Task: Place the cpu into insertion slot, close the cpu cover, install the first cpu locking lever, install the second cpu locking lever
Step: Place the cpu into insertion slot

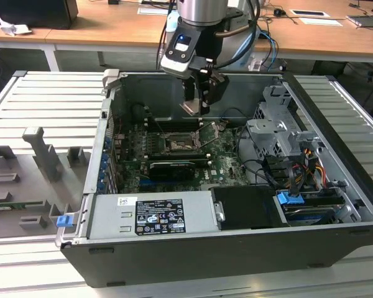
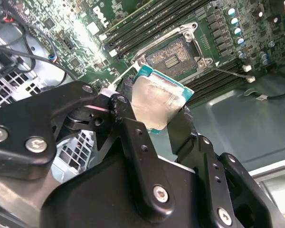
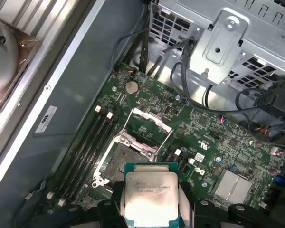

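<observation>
Cpu (image 3: 151, 197) held over the open insertion slot (image 3: 118, 164), not yet seated.
Gripper (image 2: 156, 121) is clamped on opposite edges of the chip, which hangs above the board, apart from the socket. Cpu cover (image 3: 152, 119) stands raised. Chip looks tilted in the second wrist view. Judgement: level it, square its edges to the frame, descend straight, no sliding across contacts, let go only once flat.
</observation>
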You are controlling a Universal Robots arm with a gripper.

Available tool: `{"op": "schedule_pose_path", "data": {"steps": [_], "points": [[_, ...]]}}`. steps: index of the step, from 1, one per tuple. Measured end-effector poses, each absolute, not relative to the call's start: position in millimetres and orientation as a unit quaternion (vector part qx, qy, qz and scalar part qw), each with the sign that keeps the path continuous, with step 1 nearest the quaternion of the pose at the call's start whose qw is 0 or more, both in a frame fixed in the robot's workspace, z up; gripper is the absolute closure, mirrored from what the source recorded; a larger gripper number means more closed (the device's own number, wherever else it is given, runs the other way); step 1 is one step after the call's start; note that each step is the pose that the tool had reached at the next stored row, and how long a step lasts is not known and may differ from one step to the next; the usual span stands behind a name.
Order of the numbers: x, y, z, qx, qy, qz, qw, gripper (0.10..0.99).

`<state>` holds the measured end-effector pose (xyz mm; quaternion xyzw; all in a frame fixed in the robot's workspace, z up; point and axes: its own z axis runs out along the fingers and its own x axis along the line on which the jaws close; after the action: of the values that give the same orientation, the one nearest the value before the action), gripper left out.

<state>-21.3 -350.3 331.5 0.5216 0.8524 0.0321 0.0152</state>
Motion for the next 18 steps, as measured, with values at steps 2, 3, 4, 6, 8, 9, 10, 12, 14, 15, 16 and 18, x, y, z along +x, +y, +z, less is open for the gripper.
{"op": "schedule_pose_path", "data": {"steps": [2, 3, 4, 6, 8, 9, 10, 12, 14, 15, 16, 18], "points": [[-21.0, -350.3, 330.8, 0.534, 0.845, 0.03, 0.017, 0.549], [-20.9, -350.3, 330.6, 0.538, 0.842, 0.029, 0.018, 0.549], [-20.9, -350.3, 330.4, 0.543, 0.839, 0.028, 0.018, 0.549], [-20.9, -350.3, 330.0, 0.554, 0.832, 0.027, 0.019, 0.549], [-20.9, -350.3, 329.9, 0.566, 0.824, 0.026, 0.02, 0.549], [-20.9, -350.3, 329.8, 0.569, 0.822, 0.025, 0.02, 0.549], [-20.9, -350.2, 329.8, 0.572, 0.82, 0.024, 0.021, 0.549], [-20.8, -350.2, 329.7, 0.578, 0.816, 0.023, 0.022, 0.549], [-20.7, -350.2, 329.5, 0.586, 0.81, 0.022, 0.023, 0.549], [-20.7, -350.2, 329.4, 0.591, 0.806, 0.022, 0.023, 0.549], [-20.7, -350.2, 329.2, 0.598, 0.801, 0.022, 0.023, 0.549], [-20.7, -350.2, 328.2, 0.62, 0.784, 0.021, 0.024, 0.549]]}}
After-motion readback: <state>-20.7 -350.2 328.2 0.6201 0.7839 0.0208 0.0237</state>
